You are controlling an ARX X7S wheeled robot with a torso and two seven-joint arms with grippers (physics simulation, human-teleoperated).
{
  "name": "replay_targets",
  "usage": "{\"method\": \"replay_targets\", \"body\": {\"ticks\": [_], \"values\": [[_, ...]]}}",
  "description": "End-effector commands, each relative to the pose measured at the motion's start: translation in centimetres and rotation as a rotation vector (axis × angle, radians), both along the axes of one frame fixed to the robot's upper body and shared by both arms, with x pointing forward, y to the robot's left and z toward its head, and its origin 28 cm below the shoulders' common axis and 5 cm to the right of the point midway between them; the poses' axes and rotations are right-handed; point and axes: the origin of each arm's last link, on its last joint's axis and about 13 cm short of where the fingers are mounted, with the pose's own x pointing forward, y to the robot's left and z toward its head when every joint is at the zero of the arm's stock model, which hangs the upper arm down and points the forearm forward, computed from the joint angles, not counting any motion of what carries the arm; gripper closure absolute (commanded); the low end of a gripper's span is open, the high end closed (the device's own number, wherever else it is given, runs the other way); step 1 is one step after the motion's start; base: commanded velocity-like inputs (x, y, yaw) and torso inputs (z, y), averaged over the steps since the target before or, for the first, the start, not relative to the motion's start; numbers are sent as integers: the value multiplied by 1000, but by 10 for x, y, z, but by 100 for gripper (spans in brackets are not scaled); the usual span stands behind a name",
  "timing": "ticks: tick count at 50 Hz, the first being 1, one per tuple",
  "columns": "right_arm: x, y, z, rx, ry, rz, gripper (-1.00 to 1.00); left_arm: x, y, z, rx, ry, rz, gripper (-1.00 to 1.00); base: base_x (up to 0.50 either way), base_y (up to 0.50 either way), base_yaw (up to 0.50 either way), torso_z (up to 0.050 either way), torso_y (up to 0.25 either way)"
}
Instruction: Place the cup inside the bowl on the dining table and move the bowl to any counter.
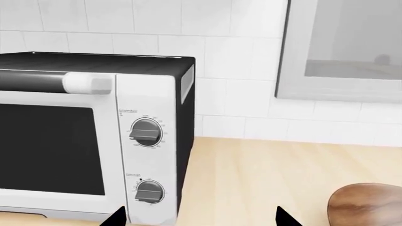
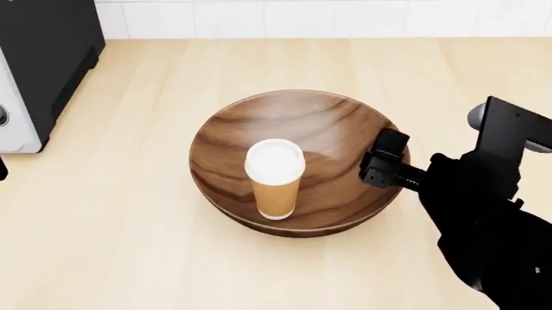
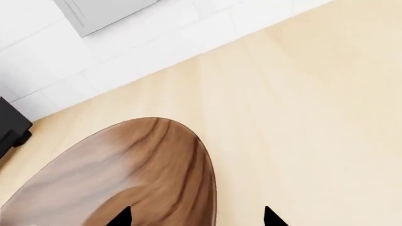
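The cup (image 2: pixel 275 179) stands upright inside the bowl (image 2: pixel 345 129), which sits on the tabletop (image 2: pixel 129 245) beside the toaster oven (image 2: pixel 35 64). The right claw (image 2: pixel 386 160), nearer, straddles the bowl's rim, its jaws spread, holding nothing; the left claw (image 1: pixel 201 219) hangs open too.

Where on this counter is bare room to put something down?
The counter is bare in front of the bowl, and between bowl and tiled wall. Crowded: the oven at the left, and the right gripper at the bowl's right rim.

White tiled wall (image 1: pixel 238 56), grey-framed window (image 1: pixel 342 52), perhaps a cabinet door, black-and-white toaster oven (image 1: pixel 94 136) beside it
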Motion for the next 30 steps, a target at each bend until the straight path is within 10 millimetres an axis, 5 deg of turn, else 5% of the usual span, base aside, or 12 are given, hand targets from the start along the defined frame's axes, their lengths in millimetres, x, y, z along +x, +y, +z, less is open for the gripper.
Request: {"method": "replay_targets", "body": {"ticks": [1, 10, 30], "values": [[-9, 0, 14, -196, -139, 21, -100, 0, 4, 1, -26, -7, 2, -100, 0, 0, 0, 0, 0], [-25, 2, 23, -378, -280, 15, -100, 0, -4, 3, -23, -19, 6, -100, 0, 0, 0, 0, 0], [-46, -5, 97, -448, -397, 48, -100, -1, -12, 27, -23, -26, 17, -100, 0, 0, 0, 0, 0]]}}
